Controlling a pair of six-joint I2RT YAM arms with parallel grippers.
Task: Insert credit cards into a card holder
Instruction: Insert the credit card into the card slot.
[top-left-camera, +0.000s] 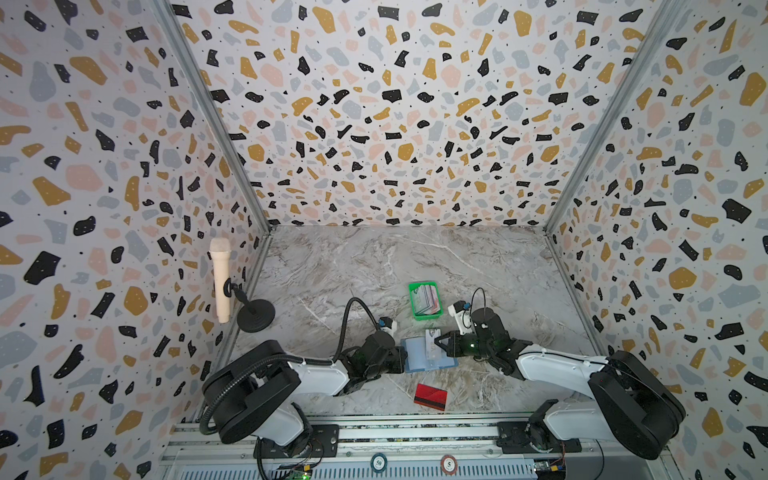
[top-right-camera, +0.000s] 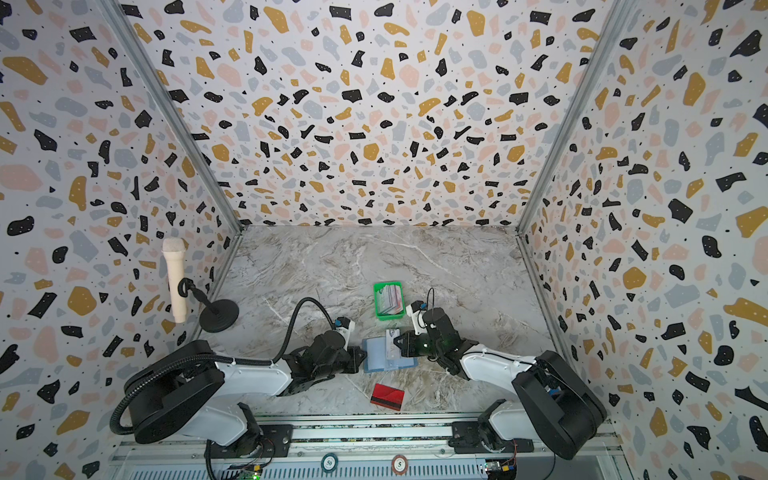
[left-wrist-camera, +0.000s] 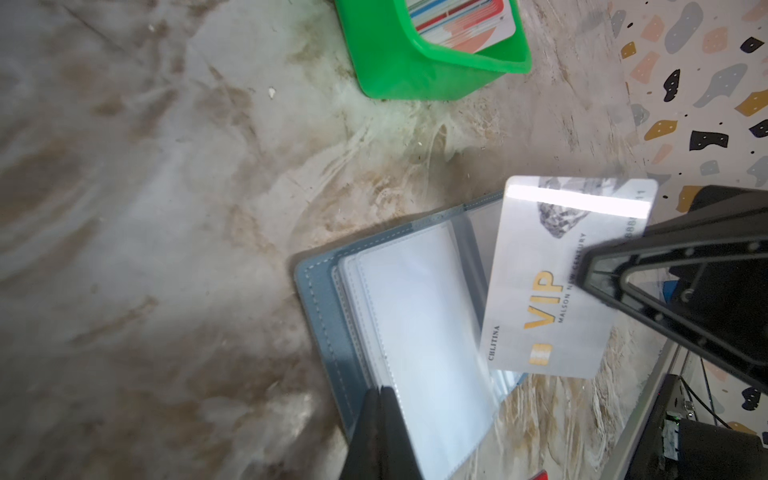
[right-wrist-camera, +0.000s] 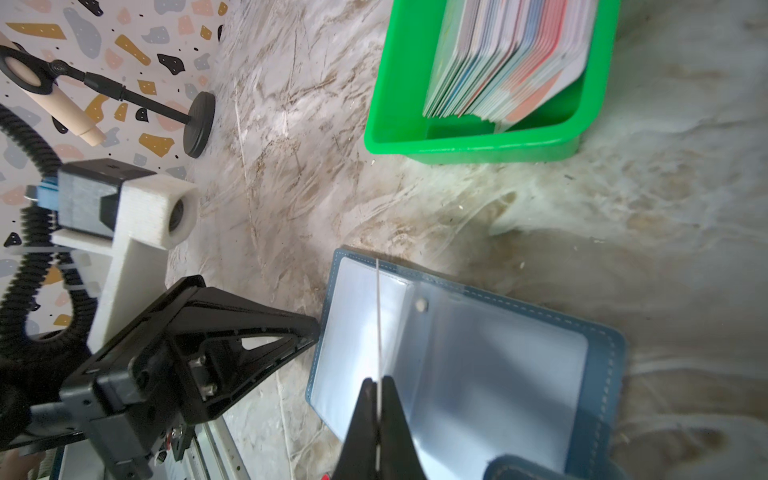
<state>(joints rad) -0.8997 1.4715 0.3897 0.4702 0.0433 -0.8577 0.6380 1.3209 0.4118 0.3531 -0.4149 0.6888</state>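
Marble tabletop (top-left-camera: 374, 266), near centre, bears the open card holder (top-left-camera: 412, 352), its left edge pinched by the left gripper (top-left-camera: 403, 358), so the right gripper (top-left-camera: 437, 343), clamped on a white VIP card (left-wrist-camera: 552, 282) above, should square that card's edge to a sleeve mouth.

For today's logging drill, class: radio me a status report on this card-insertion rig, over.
Left gripper shut on card holder, sleeve edge. Right gripper shut on white card, above open sleeves, not yet in. Nothing blocking; red card lies apart.
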